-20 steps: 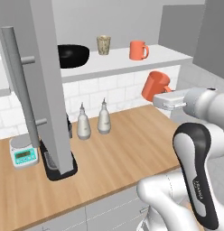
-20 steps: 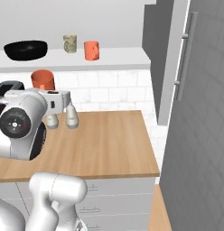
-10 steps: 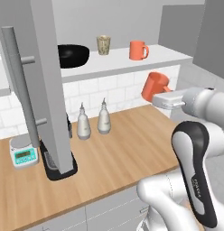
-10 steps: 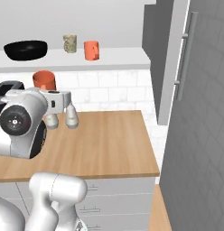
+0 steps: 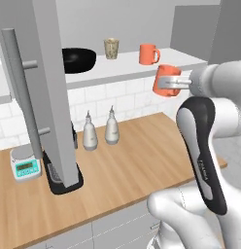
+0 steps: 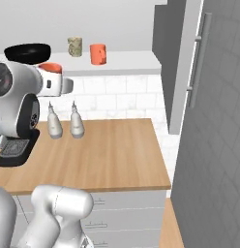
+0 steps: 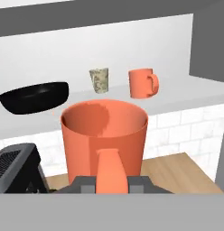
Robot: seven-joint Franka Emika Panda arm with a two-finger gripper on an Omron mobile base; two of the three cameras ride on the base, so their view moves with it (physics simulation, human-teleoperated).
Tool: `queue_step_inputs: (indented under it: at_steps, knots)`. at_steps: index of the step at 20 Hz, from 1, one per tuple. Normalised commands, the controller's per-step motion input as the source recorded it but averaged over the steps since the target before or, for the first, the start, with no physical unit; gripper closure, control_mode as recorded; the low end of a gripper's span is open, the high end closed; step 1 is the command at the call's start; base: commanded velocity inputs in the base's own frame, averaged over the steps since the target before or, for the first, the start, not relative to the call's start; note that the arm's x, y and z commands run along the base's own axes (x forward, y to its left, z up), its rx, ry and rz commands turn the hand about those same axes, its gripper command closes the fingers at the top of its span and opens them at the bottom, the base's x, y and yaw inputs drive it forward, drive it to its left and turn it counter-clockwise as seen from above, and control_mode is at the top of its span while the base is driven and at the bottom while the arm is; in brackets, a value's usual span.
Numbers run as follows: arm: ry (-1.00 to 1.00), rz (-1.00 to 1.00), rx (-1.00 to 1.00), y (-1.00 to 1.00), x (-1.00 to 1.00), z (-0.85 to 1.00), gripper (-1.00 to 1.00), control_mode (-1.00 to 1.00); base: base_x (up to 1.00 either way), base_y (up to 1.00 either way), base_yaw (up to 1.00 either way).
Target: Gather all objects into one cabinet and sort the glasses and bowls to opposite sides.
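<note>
While our gripper point(image 7: 111, 184) clamps an orange cup point(image 7: 105, 137) by its handle, we hold it in the air just below the shelf point(image 5: 132, 68), where the black bowl point(image 5: 77, 59), tumbler point(image 5: 111, 48) and second cup point(image 5: 148, 54) sit.

Kitchen, rendered. Evidence was a wooden tabletop point(image 5: 142, 160) over grey drawers point(image 6: 127, 218), a white tiled wall point(image 6: 117, 97), a shelf point(image 5: 122, 70) carrying a bowl point(image 5: 77, 59) and cups point(image 5: 148, 54), two bottles point(image 5: 100, 131), a scale point(image 5: 25, 165).
</note>
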Motion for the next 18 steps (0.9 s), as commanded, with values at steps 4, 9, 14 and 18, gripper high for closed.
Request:
queue_step_inputs:
  at_steps: [4,9,14,18]
  knots:
    - [-0.11,0.02,-0.02,0.04,0.31,-0.04,1.00,-1.00,0.00,0.00,0.00]
    - [-0.25,0.00,0.00,0.00,0.67,0.01,1.00,-1.00,0.00,0.00,0.00]
    - [0.01,-0.17,-0.05,0.01,0.82,0.00,1.00,-1.00,0.00,0.00,0.00]
    - [0.24,-0.29,-0.09,0.00,0.96,0.01,1.00,-1.00,0.00,0.00,0.00]
